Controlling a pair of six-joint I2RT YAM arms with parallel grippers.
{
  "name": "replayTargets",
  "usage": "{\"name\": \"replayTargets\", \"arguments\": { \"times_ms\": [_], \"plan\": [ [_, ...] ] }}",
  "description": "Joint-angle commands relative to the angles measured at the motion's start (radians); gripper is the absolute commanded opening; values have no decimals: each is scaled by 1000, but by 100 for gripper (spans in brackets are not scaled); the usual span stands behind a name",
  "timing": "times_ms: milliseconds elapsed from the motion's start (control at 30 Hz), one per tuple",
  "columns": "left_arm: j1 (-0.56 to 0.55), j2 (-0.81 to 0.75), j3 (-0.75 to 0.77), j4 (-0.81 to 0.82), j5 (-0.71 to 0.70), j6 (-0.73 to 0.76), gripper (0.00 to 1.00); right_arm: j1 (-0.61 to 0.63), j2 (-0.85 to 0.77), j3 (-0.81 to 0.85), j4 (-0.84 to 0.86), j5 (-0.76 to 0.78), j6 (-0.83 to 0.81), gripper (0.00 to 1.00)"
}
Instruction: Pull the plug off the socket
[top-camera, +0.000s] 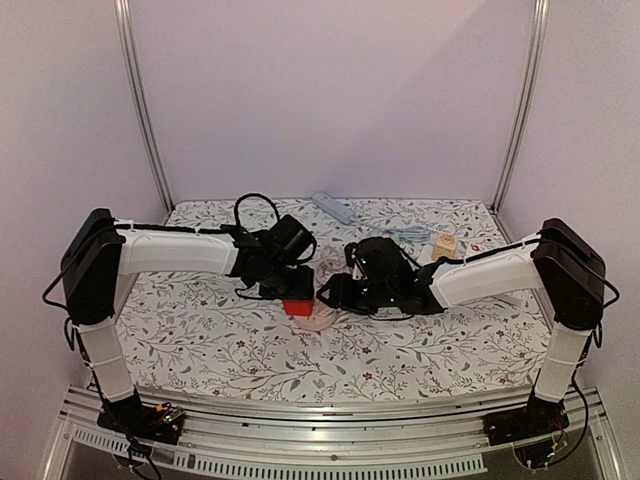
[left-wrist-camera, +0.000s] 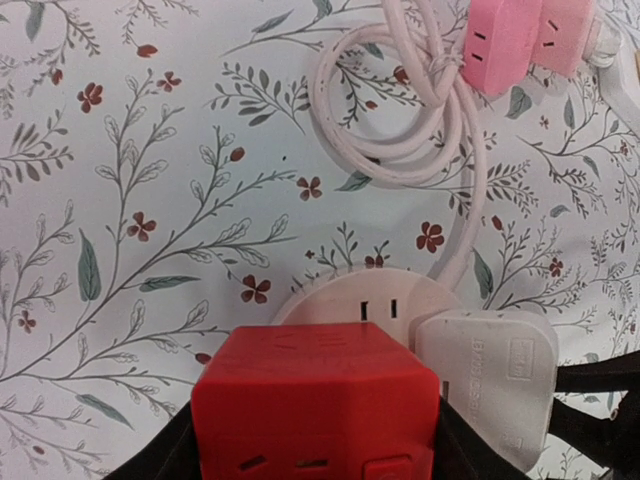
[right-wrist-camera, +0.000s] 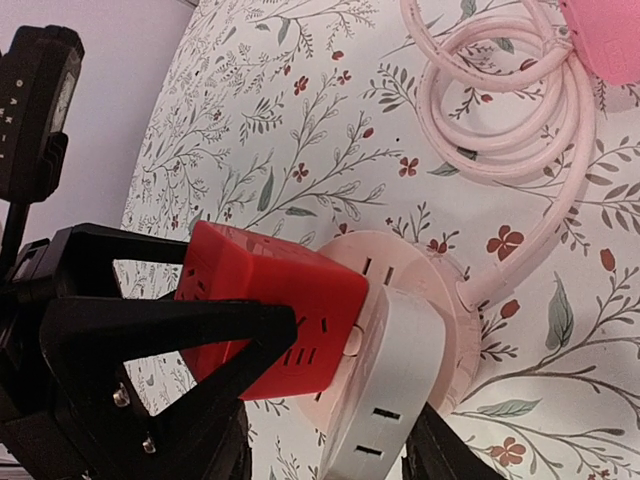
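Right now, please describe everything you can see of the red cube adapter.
The red cube adapter is a smooth plastic block with rounded edges and slot outlets on its faces. It sits on the round pale pink socket base, close beside a white plug. The left gripper holds it by two opposite sides.

White-shelled left arm (top-camera: 175, 250) and right arm (top-camera: 490, 278), black joints (top-camera: 90, 265) — black cable (top-camera: 255, 205) looped behind the jaws, matte black fingers (right-wrist-camera: 150, 330), silver screws (right-wrist-camera: 121, 396)

Plug (left-wrist-camera: 485, 385) sits beside cube adapter (left-wrist-camera: 315, 400) on the socket (left-wrist-camera: 370, 295).
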Motion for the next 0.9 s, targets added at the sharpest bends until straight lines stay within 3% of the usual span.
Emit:
{"name": "replayTargets", "arguments": {
  "times_ms": [0,200,633,700,867],
  "plan": [
    [-27,-28,-23,-35,62,-2,51,6,0,4,-31,25,-11,50],
    [-27,-66,-30,-35,50,4,58,14,13,29,-64,47,-16,47],
    [-25,-146,-75,-31,79,12,91,35,42,88,-120,51,-39,45],
    [-17,-172,-87,-31,83,27,95,44,46,102,-154,110,-49,46],
    [40,-233,-98,-71,129,102,96,58,43,118,-229,167,-67,48]
  ]
}}
